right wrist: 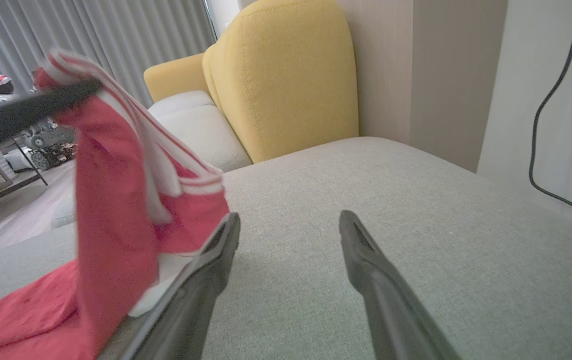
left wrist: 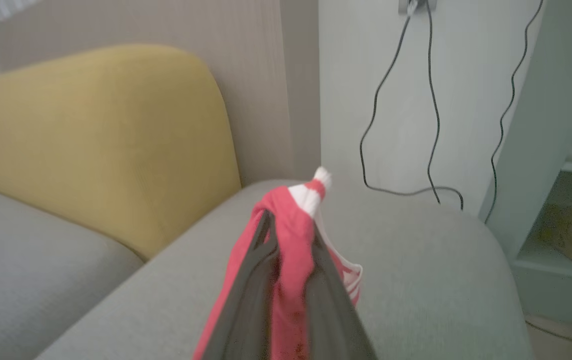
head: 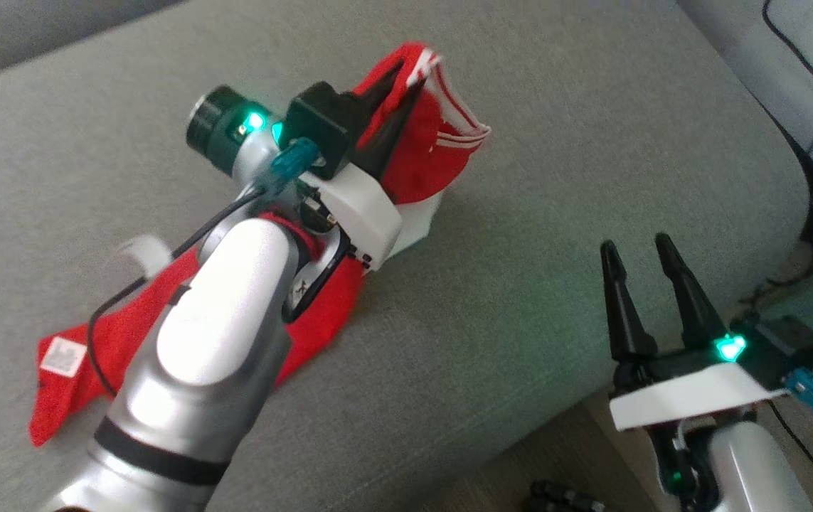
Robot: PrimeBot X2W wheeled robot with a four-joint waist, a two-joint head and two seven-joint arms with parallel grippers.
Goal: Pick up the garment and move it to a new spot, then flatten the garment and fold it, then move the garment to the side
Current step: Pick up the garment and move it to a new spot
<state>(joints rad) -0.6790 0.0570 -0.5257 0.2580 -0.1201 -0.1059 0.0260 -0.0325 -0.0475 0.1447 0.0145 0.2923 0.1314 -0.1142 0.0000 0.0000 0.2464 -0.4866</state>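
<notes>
The garment (head: 427, 153) is red with white stripes and a white label. My left gripper (head: 410, 75) is shut on its striped end and holds that end up off the grey sofa seat (head: 555, 213), while the rest of the cloth trails back under my left forearm. In the left wrist view the garment (left wrist: 293, 235) bunches between my dark fingers (left wrist: 245, 280). My right gripper (head: 637, 249) stands open at the seat's front right with nothing in it. In the right wrist view the garment (right wrist: 115, 200) hangs to the left of my open right gripper (right wrist: 288, 222).
A yellow cushion (right wrist: 286, 80) stands at the back of the sofa. Black cables (left wrist: 431, 100) run down the pale wall beyond the seat. The sofa's front edge (head: 520, 434) drops to the floor near my right arm.
</notes>
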